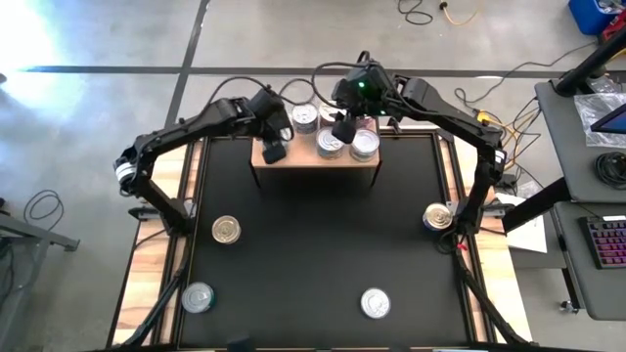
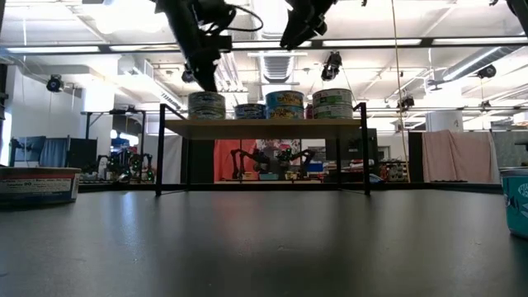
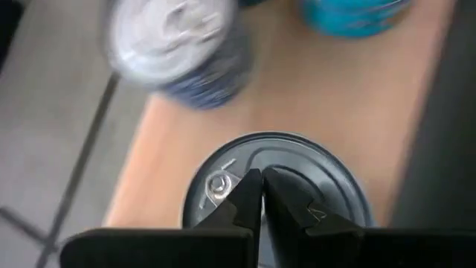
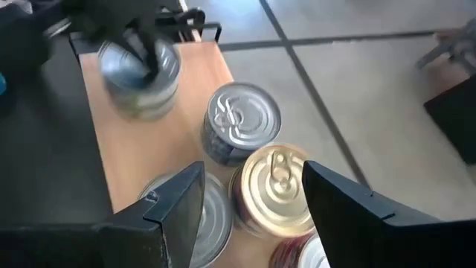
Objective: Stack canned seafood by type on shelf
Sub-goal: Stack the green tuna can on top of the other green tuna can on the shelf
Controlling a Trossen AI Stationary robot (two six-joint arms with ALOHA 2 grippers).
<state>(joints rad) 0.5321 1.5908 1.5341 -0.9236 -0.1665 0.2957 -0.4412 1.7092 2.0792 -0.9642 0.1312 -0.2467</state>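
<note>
The shelf (image 1: 315, 168) stands at the mat's far edge and carries several cans. My left gripper (image 3: 262, 182) is shut and points down over a silver-lidded can (image 3: 320, 167) at the shelf's left end (image 2: 206, 105). My right gripper (image 4: 253, 216) hangs open, high above the shelf's middle, over a gold-lidded can (image 4: 275, 186) and touching nothing. A silver can (image 4: 239, 119) stands beside the gold one. Other cans rest on the mat: a gold-lidded one (image 1: 226, 230), two silver ones (image 1: 198, 297) (image 1: 375, 303), and one (image 1: 438, 217) at the right. My left gripper comes at the can's lid (image 3: 245, 160) from above with its fingers shut, their tips over the lid's middle beside the pull tab (image 3: 218, 184). Whether the tips touch the lid, I cannot tell. The can stands upright on the shelf board.
The black mat (image 1: 313, 254) has open room in its middle, between the loose cans. In the low view a can (image 2: 37, 183) sits near at the left and another (image 2: 516, 202) at the right. Desks and cables lie beyond the table's right side.
</note>
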